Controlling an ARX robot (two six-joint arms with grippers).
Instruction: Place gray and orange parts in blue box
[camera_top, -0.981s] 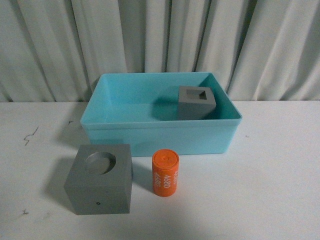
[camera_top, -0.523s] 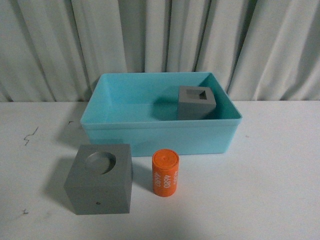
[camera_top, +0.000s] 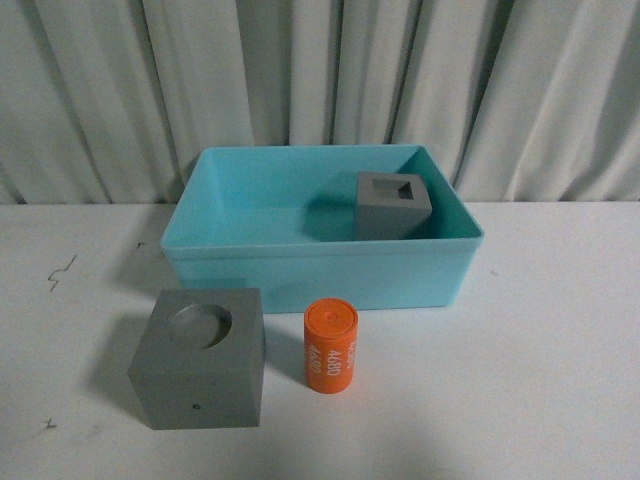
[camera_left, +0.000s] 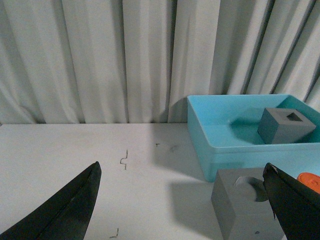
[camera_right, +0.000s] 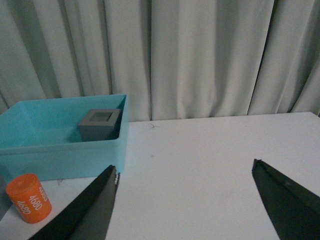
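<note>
Sitting inside the blue box (camera_top: 320, 268), toward its right rear corner, the gray cube with the square recess (camera_top: 393, 205) rests upright with its opening facing up. The box stands on a white table (camera_top: 540, 380) in front of a pale pleated curtain (camera_top: 300, 70). Outside the box, just in front of the left half of its front wall, the gray cube with the round recess (camera_top: 200, 360) stands on the table, recess upward. The orange cylinder (camera_top: 331, 348) stands upright just beside that cube on its right, a narrow gap between them, with white digits reading 4680 down its side. It is also near the box's front wall and outside it. Neither arm shows in the front view. In the left wrist view the left gripper (camera_left: 181, 166) hangs above the table with its two dark fingers (camera_left: 65, 210) spread wide and nothing between them; the round-recess cube lies near one finger. In the right wrist view the right gripper (camera_right: 184, 164) likewise has its fingers (camera_right: 85, 212) far apart over bare table, holding nothing, with the box and the cylinder off to one side.
</note>
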